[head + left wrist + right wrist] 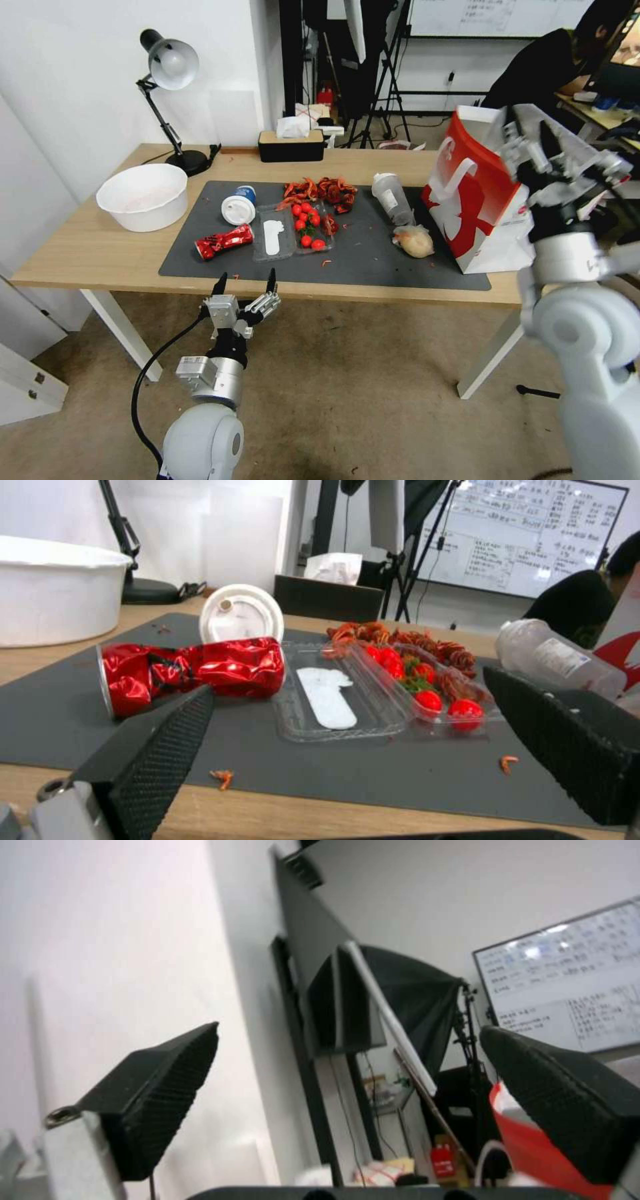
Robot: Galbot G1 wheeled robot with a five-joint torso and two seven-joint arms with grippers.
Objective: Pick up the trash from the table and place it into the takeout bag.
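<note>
— Where's the left gripper (246, 283)?

— Just off the near edge of the table (87, 247), its fingers spread apart with nothing between them, pointing at the mat (373, 263).

— And what lies in front of it?

— The crushed red can (224, 241) on its side, closest to it. Beside the can is an open clear box (293, 235) with small tomatoes in one half. Behind the can, a white cup with a blue label (239, 204) lies tipped over.

— Further out?

— A heap of red shells (321, 191) behind the box, a clear plastic cup (392, 197) on its side, and a wrapped bun (415, 241) just in front of that cup. A white bowl (143, 196) stands on the bare wood off the mat's left end.

— The bag?

— The red and white takeout bag (477, 200) stands upright at the table's right end, near the bun.

— The right gripper (540, 143)?

— Raised beside the bag's top, fingers wide apart and empty, aimed up at the wall.
</note>
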